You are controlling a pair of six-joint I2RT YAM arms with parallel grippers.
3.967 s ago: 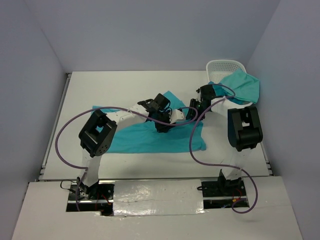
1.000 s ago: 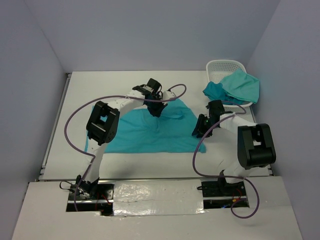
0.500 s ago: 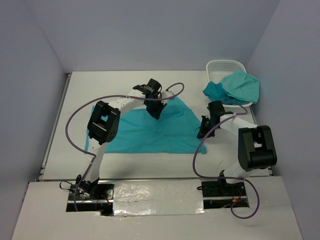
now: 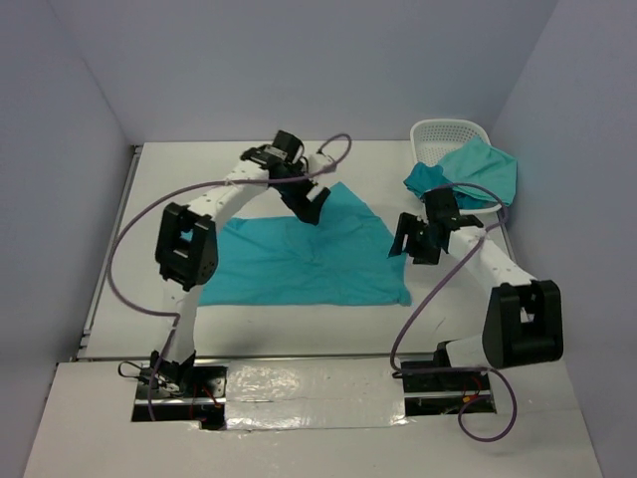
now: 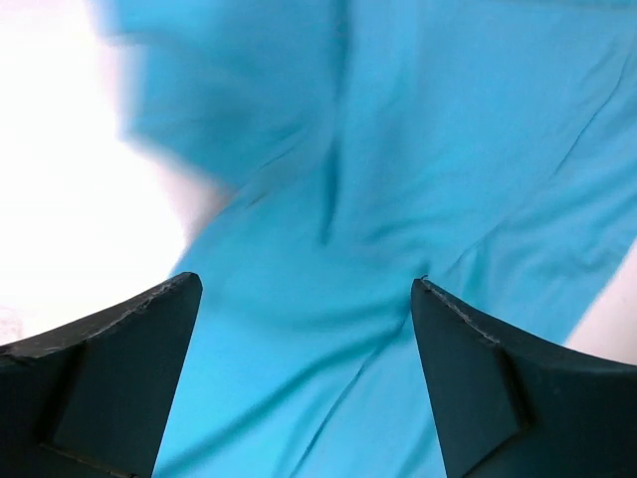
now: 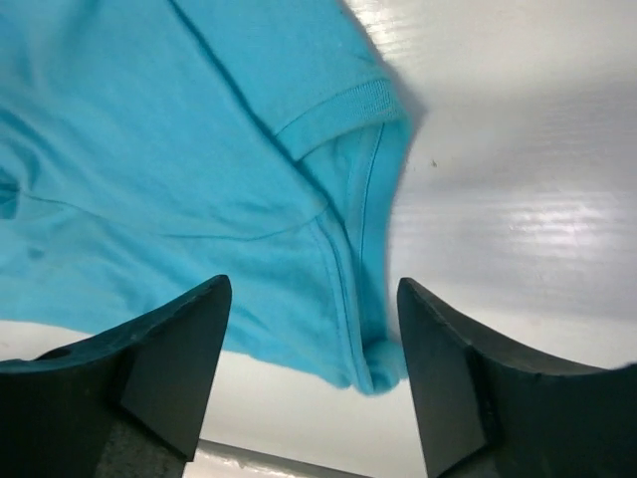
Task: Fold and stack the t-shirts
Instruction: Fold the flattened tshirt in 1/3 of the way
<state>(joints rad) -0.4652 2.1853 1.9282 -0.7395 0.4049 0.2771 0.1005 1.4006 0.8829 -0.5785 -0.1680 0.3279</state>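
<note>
Looks like the flattening stage before the first fold, with a spread t-shirt (image 4: 299, 261) lying open on the table (image 4: 159, 189), directly beneath the left gripper (image 5: 304, 284) and under and to the left of the right gripper (image 6: 314, 289). Open-jawed on both sides, nothing between the fingers, so no cloth in hand. Smooth the creases running below the left gripper first. Then pick matching pinch points: the sleeve hem (image 6: 338, 115) just ahead of the right fingertips, and the shirt edge under the left. Come down until one finger slides beneath the cloth, close firmly, lift low, and carry both sides across together to keep the fold square. Leave the other t-shirts (image 4: 480, 169), draped from the white basket (image 4: 448, 127) beyond the right gripper, for later.
</note>
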